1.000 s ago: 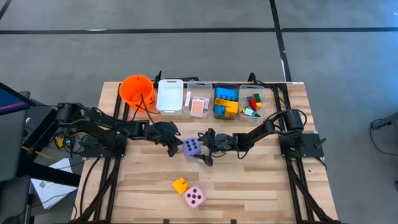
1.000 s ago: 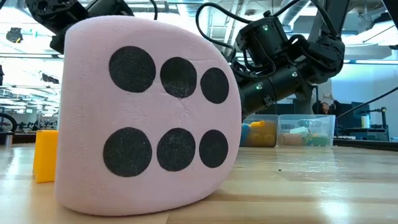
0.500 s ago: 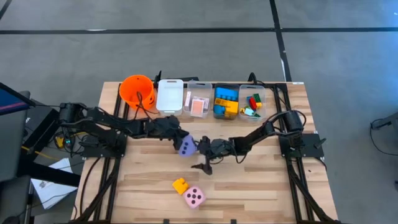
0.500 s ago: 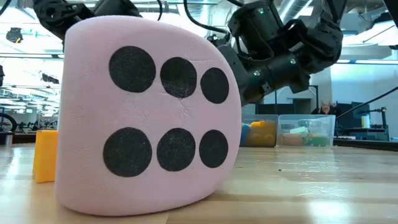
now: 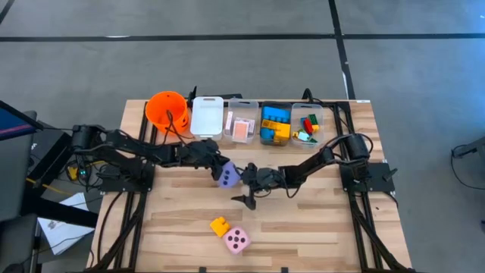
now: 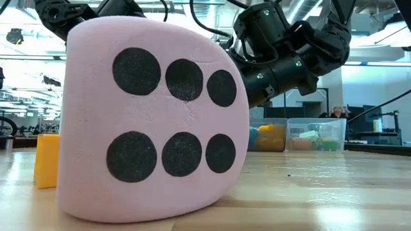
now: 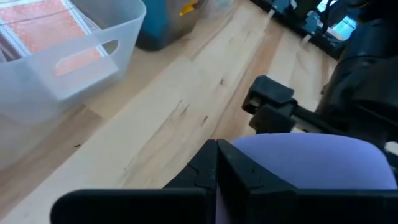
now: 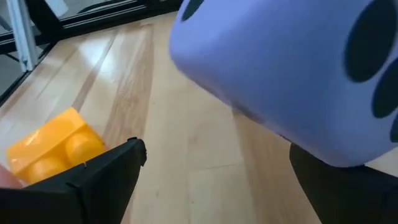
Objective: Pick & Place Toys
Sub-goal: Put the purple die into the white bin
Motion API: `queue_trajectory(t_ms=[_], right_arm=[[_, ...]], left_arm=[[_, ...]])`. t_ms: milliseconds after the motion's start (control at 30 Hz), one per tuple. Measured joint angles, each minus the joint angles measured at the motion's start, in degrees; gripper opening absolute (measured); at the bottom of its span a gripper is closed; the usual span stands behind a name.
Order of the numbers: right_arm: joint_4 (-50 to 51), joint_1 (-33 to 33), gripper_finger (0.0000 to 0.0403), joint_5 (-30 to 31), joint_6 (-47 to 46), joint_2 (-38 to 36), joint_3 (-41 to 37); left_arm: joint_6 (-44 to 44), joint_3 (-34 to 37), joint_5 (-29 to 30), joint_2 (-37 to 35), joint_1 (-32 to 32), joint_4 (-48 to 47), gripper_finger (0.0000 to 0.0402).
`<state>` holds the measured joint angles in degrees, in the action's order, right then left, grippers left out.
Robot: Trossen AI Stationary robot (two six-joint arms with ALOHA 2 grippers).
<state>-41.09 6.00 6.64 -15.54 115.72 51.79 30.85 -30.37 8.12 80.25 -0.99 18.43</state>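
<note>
Two arms meet near the middle of the high view. The left gripper (image 5: 220, 171), reaching in from the left, is clamped on the purple die (image 5: 227, 177), which sits just left of centre, held off the wooden table (image 5: 318, 227). The right gripper (image 5: 246, 193), coming from the right, has its fingers spread wide with nothing between them, just right of and below the die. Lower in the frame, a yellow brick (image 5: 220, 225) lies touching or just beside the pink die (image 5: 237, 240). Along the upper edge of the table stand an orange bucket (image 5: 167, 111) and a row of bins (image 5: 258, 121) with cards and bricks.
</note>
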Motion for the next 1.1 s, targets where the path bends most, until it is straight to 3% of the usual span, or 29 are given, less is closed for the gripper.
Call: queue_trajectory(t_ms=[233,1100], right_arm=[[0.23,-1.56,0.0400,3.41,-0.31,0.00,0.01],[-1.14,-2.97,0.0400,2.46,-2.35,-0.15,0.26]], left_arm=[[0.17,-0.24,-4.35,-0.13,0.77,4.03,0.0000],[-1.97,0.02,-2.52,0.02,2.40,9.75,0.0000]])
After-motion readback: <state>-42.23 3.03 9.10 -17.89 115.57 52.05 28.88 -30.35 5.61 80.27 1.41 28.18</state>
